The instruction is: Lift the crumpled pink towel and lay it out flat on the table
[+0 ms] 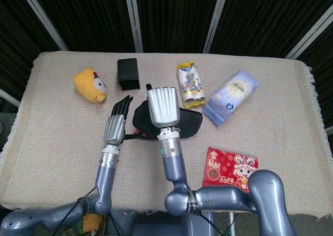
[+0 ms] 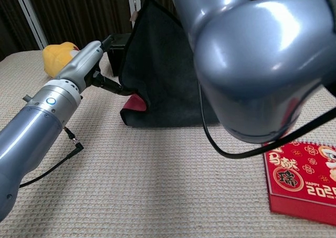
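The towel [image 2: 163, 75] reads dark, nearly black, in both views, with only a small pink patch showing at its lower left edge in the chest view. In that view it hangs as a raised sheet in the upper centre of the frame, its top out of frame and its bottom hem resting on the desk [image 2: 157, 185]. In the head view it sits at frame centre, under and behind the right robot hand [image 1: 165, 107].

The right robot hand is over the cloth, back to the camera, fingers curled shut under it; what it grips underneath cannot be determined, though the raised sheet suggests it holds the upper edge. The left robot hand [image 1: 119, 114] reaches into the left edge of the cloth; its dark fingers [image 1: 123, 104] are not closed on the fabric.

Assessment: the lift is partly complete. Remaining steps are spreading the cloth and laying it flat.

A calendar [image 1: 231, 168] lies at lower right.
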